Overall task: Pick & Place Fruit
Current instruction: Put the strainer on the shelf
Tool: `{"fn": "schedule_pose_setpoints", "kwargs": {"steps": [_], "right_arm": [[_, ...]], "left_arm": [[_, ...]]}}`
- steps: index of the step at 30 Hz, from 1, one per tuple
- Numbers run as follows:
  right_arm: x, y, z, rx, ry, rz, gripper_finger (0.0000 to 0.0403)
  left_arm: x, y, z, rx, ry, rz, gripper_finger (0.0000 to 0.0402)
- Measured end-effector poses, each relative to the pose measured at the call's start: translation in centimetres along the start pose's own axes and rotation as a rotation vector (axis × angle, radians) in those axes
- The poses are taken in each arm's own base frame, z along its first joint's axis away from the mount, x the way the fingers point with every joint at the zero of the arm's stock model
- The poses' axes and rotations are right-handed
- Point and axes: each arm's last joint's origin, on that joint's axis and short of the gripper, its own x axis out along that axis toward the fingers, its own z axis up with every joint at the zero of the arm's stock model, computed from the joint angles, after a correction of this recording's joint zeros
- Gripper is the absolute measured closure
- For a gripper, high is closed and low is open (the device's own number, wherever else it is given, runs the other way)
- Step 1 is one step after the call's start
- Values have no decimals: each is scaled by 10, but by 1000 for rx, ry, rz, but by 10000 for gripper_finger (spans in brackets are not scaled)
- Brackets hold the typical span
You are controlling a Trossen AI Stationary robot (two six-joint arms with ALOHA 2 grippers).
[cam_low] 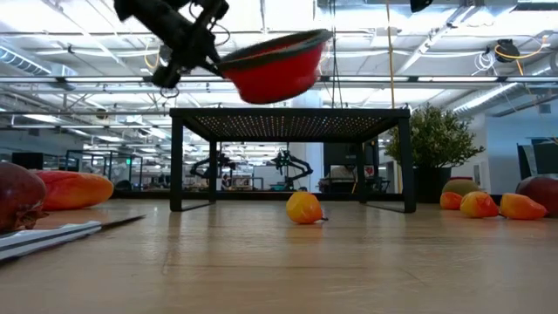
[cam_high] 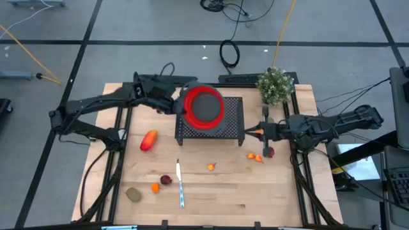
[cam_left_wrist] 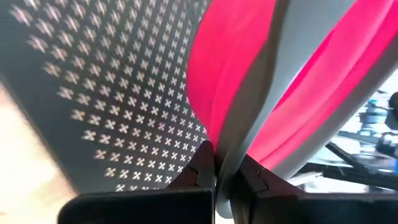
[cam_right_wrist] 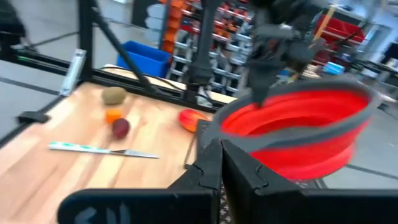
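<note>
The round red bowl [cam_high: 204, 107] with its grey rim hangs above the black perforated stand [cam_high: 233, 124], and my left gripper [cam_high: 181, 104] is shut on it. On the wooden table lie the fruit: a red-orange oval [cam_high: 148, 140], a kiwi-like piece [cam_high: 133, 194], a tiny orange one [cam_high: 154, 187], a dark red one [cam_high: 166, 180], an orange one [cam_high: 211, 167], and small orange [cam_high: 255, 156] and dark red [cam_high: 270, 152] ones at the right. My right gripper [cam_high: 254, 132] is shut and holds nothing, just off the stand's right edge. My left gripper pinches the bowl's grey rim [cam_left_wrist: 239, 134] between its two fingers, on the side facing the table's left. The fingers come from the left, slanting down. The bowl [cam_low: 275, 65] is lifted clear of the stand and tilted, its far-from-gripper side higher.
A silver knife [cam_high: 180, 185] with a pale handle lies near the front middle. A potted green plant [cam_high: 276, 85] stands at the back right corner. The knife and a small orange fruit lie between the stand and the table's near edge.
</note>
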Motion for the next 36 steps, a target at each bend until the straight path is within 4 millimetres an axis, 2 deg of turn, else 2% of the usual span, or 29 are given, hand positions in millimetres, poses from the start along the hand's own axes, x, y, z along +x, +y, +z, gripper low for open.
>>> {"fn": "schedule_pose_setpoints", "kwargs": {"steps": [7, 14, 24, 29, 36], "right_arm": [[-13, -4, -10, 17, -38, 62, 402], [-23, -6, -18, 39, -56, 47, 403], [-23, 2, -35, 12, -43, 162, 403], [-25, 4, -44, -14, -41, 192, 403], [-39, 3, -47, 1, -87, 196, 403]], "left_arm": [[-37, -28, 9, 16, 1, 64, 396], [-50, -26, 1, -105, 100, 155, 396], [-51, -24, -5, -256, 197, 160, 396], [-43, -22, -5, -295, 244, 174, 396], [-29, -22, -2, -297, 282, 175, 396]]}}
